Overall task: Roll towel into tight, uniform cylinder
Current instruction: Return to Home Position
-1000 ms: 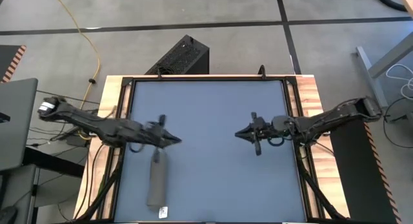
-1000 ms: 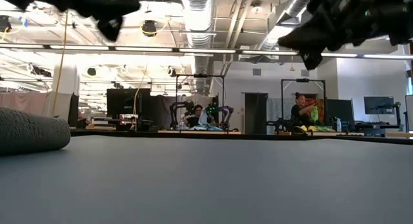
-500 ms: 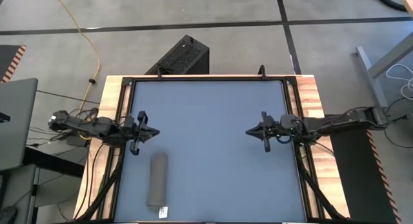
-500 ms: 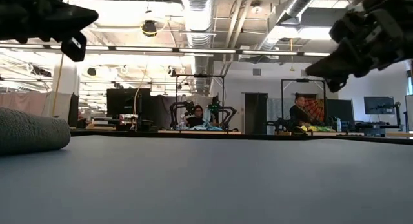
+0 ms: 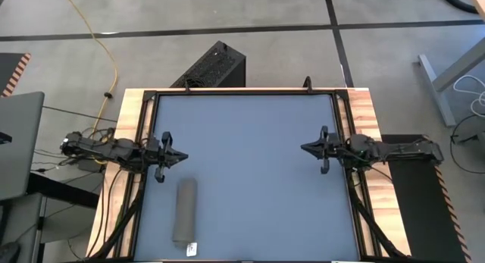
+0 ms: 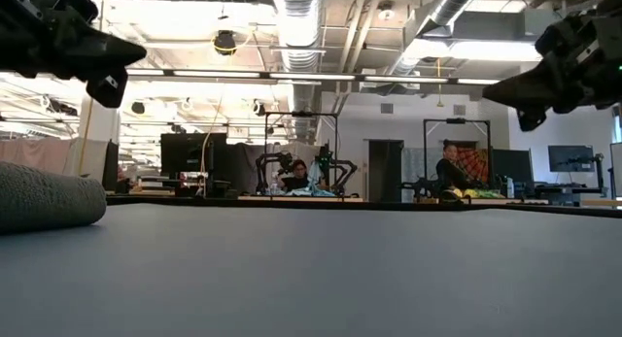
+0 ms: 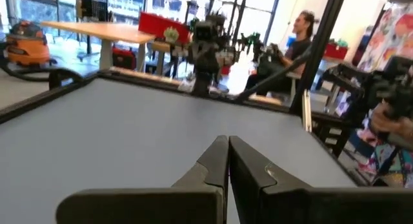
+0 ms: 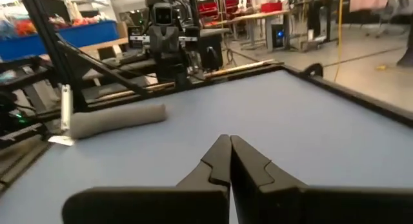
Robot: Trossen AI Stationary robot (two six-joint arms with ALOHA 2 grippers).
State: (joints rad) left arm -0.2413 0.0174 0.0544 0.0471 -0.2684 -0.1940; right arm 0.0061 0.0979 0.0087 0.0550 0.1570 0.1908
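Note:
The towel (image 5: 184, 211) lies rolled into a taupe cylinder on the blue-grey table (image 5: 250, 157), near its front left corner, lengthwise from far to near, with a white tag (image 5: 190, 248) at its near end. It also shows in the low view (image 6: 44, 195) and the right wrist view (image 8: 116, 120). My left gripper (image 5: 182, 156) is shut at the table's left edge, level, just beyond the roll's far end and clear of it (image 7: 228, 146). My right gripper (image 5: 304, 148) is shut at the right edge, level, pointing left (image 8: 230, 145).
A black-framed wooden border (image 5: 366, 119) rings the table. A black box (image 5: 212, 66) stands on the floor behind the far edge. People sit at benches in the room beyond (image 6: 452, 167). The tabletop between the grippers is bare.
Both grippers have drawn back from the table's middle and sunk, the left toward the left edge, the right toward the right edge. The left came away from over the roll's far end. The rolled towel has stayed where it lay.

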